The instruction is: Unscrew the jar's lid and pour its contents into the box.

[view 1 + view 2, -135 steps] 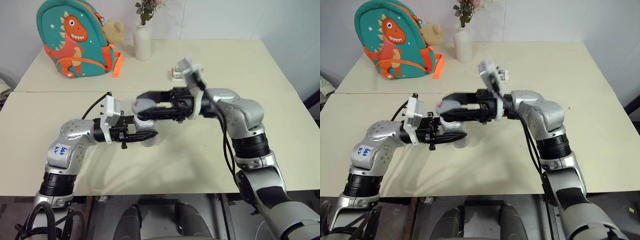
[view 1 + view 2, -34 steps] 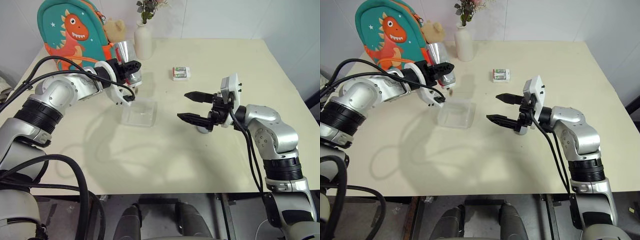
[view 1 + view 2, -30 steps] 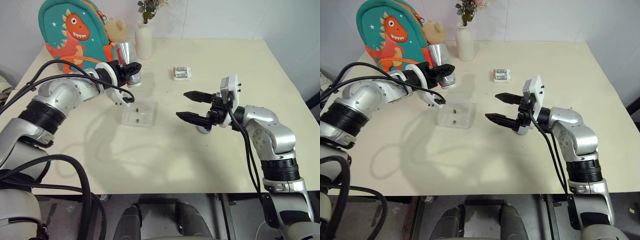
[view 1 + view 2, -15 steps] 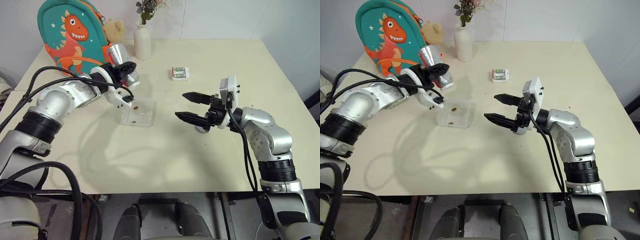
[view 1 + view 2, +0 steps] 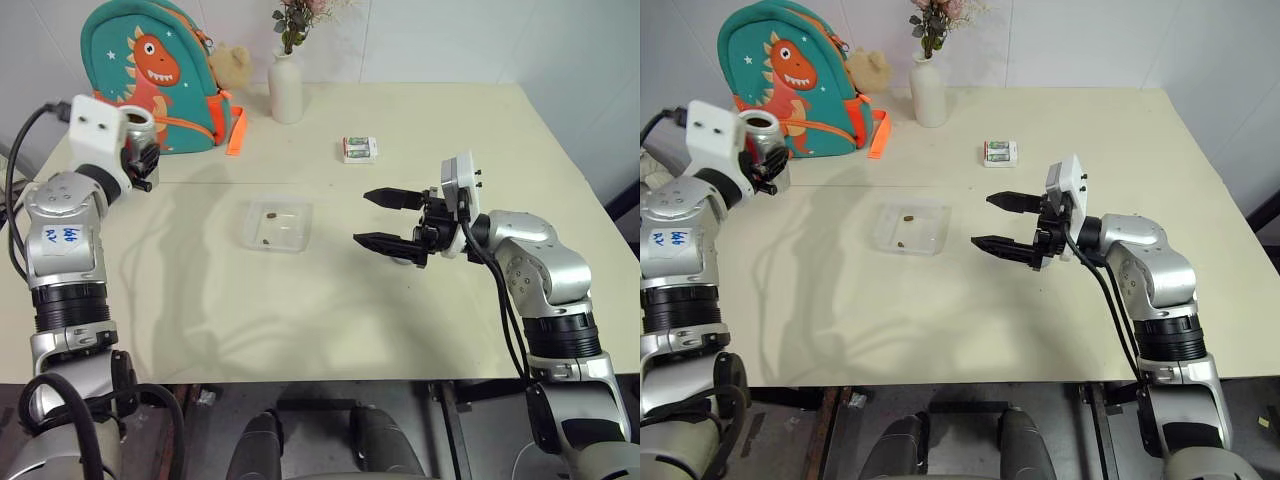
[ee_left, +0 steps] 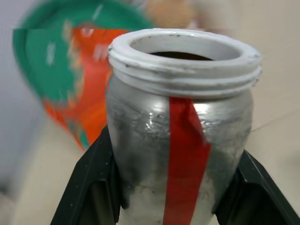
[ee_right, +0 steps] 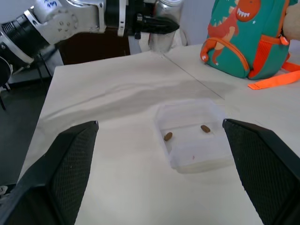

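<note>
Now we hold jar [image 6: 180, 140] upright in left gripper [image 5: 140, 160], fingers clamped on it, far left by backpack [image 5: 150, 70]. Contents [image 7: 168, 136] lie in box [image 5: 300, 235], mid-table. Right gripper [image 5: 390, 220] spread wide, empty. Judge pour finished; we set jar down gently, keep it vertical, clear of box.

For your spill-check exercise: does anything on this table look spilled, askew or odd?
Nothing stands out. Two brown pellets lie inside the clear box, none on the table around it. The open jar sits upright in the left tool.
</note>
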### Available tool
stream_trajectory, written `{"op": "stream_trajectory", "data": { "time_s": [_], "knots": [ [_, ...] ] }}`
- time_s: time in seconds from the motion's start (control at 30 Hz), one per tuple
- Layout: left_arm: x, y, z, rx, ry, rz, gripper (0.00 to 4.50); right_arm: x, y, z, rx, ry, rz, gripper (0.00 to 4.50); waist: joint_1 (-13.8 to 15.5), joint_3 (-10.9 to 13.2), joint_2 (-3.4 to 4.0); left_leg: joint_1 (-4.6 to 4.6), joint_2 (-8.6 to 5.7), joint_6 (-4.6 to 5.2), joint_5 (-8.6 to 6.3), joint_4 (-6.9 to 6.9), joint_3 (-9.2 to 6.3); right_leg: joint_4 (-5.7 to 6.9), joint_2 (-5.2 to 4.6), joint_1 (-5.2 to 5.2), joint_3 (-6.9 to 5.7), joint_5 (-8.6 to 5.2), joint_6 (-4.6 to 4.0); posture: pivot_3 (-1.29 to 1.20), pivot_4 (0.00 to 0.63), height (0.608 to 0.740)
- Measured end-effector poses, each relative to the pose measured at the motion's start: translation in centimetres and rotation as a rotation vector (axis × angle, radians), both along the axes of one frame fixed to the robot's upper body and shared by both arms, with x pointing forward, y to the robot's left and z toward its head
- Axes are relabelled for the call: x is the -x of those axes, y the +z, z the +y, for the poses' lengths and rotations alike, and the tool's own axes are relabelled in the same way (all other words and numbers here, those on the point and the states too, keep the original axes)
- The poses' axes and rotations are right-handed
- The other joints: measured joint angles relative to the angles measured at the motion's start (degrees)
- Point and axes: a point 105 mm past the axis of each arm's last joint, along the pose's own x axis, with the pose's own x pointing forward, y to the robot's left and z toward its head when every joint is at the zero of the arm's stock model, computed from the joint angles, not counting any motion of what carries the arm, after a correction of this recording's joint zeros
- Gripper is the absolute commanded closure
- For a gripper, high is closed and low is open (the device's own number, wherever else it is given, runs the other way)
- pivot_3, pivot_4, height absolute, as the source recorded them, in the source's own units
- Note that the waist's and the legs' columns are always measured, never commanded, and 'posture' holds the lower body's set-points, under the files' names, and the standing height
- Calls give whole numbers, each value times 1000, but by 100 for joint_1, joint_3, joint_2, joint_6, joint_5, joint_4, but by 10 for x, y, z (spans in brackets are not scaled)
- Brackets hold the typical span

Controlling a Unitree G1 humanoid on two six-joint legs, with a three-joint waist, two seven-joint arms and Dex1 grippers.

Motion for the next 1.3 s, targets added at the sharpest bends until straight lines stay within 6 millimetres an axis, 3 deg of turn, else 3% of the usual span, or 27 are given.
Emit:
{"op": "stream_trajectory", "data": {
  "time_s": [0.13, 0.27, 0.47, 0.73, 0.77, 1.03, 1.23, 1.3],
  "knots": [
    [3, -41, 13, 231, 45, 47, 2536, -1, 0, 0, 7, 4, -5, 36, 1, 0, 0, 13, 0, -2, 0, -1, 0, -3, -1, 12, 1, 0, -1, 0, 150, 740],
    [8, -73, 15, 283, 32, -11, 2536, -5, -1, 1, 18, -1, -10, 36, 10, -1, -2, 14, 0, -8, 1, -3, 3, -7, -1, 12, 1, 3, -5, 0, 150, 740],
    [11, -83, 18, 289, 21, -122, 2536, -6, -3, 11, 18, 15, -21, 36, 21, -2, -3, 16, 0, -10, 2, -6, 4, -15, -1, 16, 1, 5, -7, 0, 150, 740],
    [19, -106, 16, 266, -31, -84, 15, -6, -2, 12, 15, 21, -27, 0, 11, -2, -4, 21, 1, -11, 1, -30, 7, -25, -1, 14, 1, 4, -8, 0, 150, 740],
    [21, -108, 17, 259, -31, -76, 15, -6, -1, 13, 15, 21, -28, 0, 5, -2, -3, 24, 1, -11, 1, -33, 8, -26, -1, 15, 1, 4, -8, 0, 150, 740],
    [65, -125, 20, 182, -33, 8, 15, -5, -3, 10, 11, 10, -40, 0, 7, -3, -5, 26, 3, -13, 0, -46, 12, -40, -3, 16, 3, 2, -12, 0, 150, 740],
    [116, -116, 15, 125, -69, 34, 15, 2, -13, -1, 63, 16, -28, 0, -6, -4, -5, 34, 4, -17, -5, -56, 27, -62, -14, 21, 3, -2, -22, 0, 150, 740],
    [131, -110, 6, 44, -142, 58, 15, 4, -13, -1, 70, 26, -43, 0, -5, -5, -8, 35, 10, -19, -5, -57, 27, -68, -12, 20, -1, -27, -68, 0, 150, 740]
  ]
}}
